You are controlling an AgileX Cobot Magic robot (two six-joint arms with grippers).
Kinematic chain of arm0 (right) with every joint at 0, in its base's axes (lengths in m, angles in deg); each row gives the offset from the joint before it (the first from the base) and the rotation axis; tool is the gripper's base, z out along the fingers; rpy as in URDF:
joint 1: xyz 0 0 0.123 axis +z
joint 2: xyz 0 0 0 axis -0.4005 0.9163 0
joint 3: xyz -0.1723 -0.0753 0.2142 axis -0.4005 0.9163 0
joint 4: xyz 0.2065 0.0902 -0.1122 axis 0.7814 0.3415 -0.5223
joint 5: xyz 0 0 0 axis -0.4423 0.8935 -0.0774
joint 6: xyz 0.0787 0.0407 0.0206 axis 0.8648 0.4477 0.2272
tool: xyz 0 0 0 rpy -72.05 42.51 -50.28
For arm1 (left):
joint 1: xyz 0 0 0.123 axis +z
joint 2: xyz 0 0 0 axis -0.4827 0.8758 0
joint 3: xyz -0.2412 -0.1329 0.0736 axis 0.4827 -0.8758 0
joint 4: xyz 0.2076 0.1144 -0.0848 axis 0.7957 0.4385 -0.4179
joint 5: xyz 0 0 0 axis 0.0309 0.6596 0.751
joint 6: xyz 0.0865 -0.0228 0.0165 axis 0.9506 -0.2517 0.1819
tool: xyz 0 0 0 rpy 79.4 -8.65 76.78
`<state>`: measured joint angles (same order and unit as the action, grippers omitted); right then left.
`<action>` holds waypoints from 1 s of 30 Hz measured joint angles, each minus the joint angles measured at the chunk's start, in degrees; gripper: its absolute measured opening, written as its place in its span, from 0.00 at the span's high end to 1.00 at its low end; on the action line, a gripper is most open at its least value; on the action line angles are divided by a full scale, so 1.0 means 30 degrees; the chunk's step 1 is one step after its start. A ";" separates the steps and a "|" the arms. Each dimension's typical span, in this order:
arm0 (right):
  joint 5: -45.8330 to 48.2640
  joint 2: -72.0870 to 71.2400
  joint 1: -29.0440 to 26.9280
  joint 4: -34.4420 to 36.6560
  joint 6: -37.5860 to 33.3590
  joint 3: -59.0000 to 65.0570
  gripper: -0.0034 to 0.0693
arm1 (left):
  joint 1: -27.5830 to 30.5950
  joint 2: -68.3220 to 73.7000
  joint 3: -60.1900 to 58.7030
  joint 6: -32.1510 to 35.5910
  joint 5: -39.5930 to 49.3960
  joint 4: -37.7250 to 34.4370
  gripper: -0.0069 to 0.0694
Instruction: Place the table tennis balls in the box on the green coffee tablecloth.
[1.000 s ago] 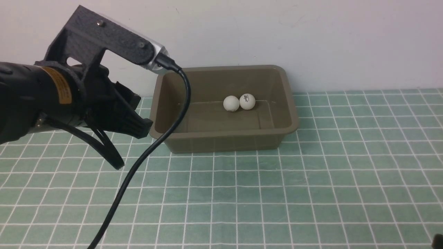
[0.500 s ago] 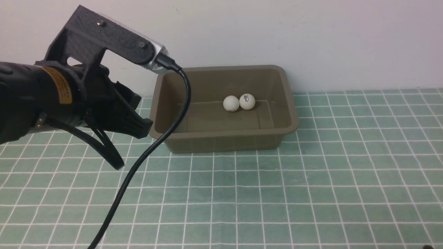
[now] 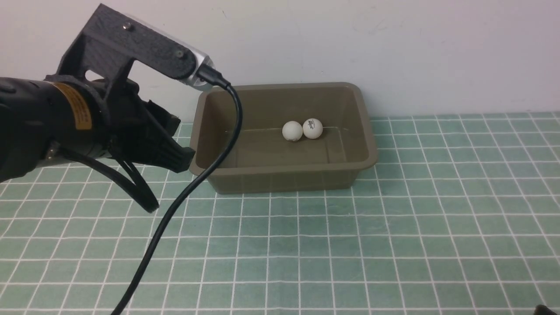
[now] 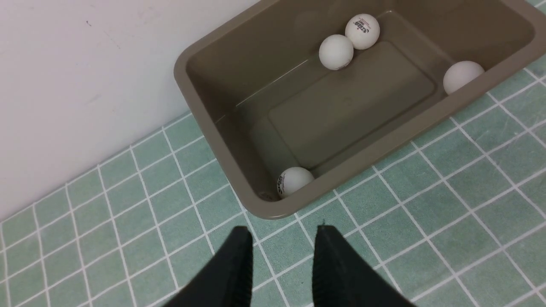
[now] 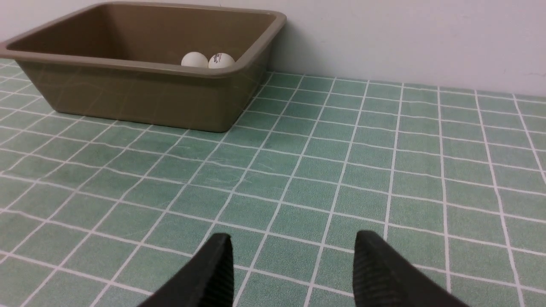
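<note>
The olive-brown box (image 3: 284, 181) stands on the green coffee tablecloth (image 3: 350, 245) against the back wall. Several white table tennis balls lie inside it. Two touch each other near its far wall (image 3: 292, 131) (image 3: 312, 128). The left wrist view shows two more balls, one in a near corner (image 4: 294, 180) and one by the near wall (image 4: 463, 74). My left gripper (image 4: 282, 235) hovers over the cloth just outside the box's left corner, open and empty. My right gripper (image 5: 294, 244) is low over the cloth, far right of the box (image 5: 128, 98), open and empty.
A black cable (image 3: 192, 188) hangs from the left wrist camera down across the cloth in front of the box's left end. A white wall (image 3: 393, 43) runs close behind the box.
The left arm has barely moved. The balls and the box have not moved.
</note>
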<state>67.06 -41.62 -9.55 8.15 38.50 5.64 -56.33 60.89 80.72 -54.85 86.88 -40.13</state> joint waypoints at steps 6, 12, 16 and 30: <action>0.0000 0.0000 0.0000 0.0000 0.0000 0.0000 0.46 | 0.0000 0.0000 0.0000 0.0000 -0.0017 -0.0071 0.67; 0.0000 0.0000 0.0000 0.0000 0.0000 0.0000 0.46 | 0.0000 0.0000 0.0000 0.0000 -0.0017 -0.0053 0.67; 0.0000 -0.0005 0.0000 0.0000 0.0000 0.0000 0.46 | 0.0245 -0.0068 0.0000 0.0000 0.0906 -0.0007 0.67; 0.0000 -0.0005 0.0000 0.0000 0.0000 0.0000 0.46 | 0.6743 -0.6861 -0.1877 -0.0119 0.5573 -0.0502 0.67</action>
<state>67.06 -41.63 -9.55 8.15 38.50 5.64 -36.11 40.31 75.09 -55.21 103.60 -41.64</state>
